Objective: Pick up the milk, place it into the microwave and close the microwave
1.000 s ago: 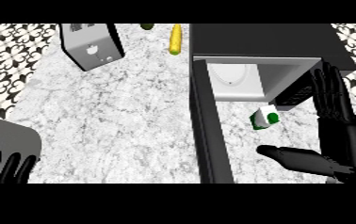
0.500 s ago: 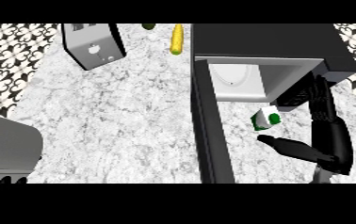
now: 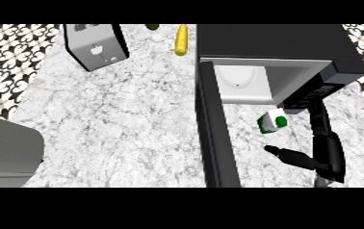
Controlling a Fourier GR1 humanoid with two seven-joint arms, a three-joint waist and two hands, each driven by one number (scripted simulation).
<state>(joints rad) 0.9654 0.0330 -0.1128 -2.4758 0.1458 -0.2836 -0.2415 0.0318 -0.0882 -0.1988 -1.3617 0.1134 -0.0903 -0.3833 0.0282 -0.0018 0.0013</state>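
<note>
Milk [image 3: 272, 123], a small white carton with green marks, is sitting on the marble counter [image 3: 128, 122] just in front of the open microwave [image 3: 284, 50], outside the cavity and not yet lifted. From the head view, the only view given, the microwave door [image 3: 215, 127] is standing swung out toward the robot, edge-on, running down the middle of the picture between the bare counter at the left and the carton at the right. The white cavity [image 3: 245, 81] is lying open behind the carton, with nothing visible inside except its pale floor.

The right hand [image 3: 323, 148] is reaching in at the lower right, spread wide: long fingers are pointing up past the carton's right side toward the microwave's front, and the thumb is stretching left below the carton. Carton and hand are looking near each other but apart; nothing is being held. The left hand is not showing; only a grey object [image 3: 18, 148] is standing at the left edge.

Further back, a toaster [image 3: 96, 45] and a corn cob [image 3: 182, 39] are lying on the counter, well away from the work.

So, in my judgement, every step is remaining: grasping the carton, setting it inside, and swinging the door shut.
</note>
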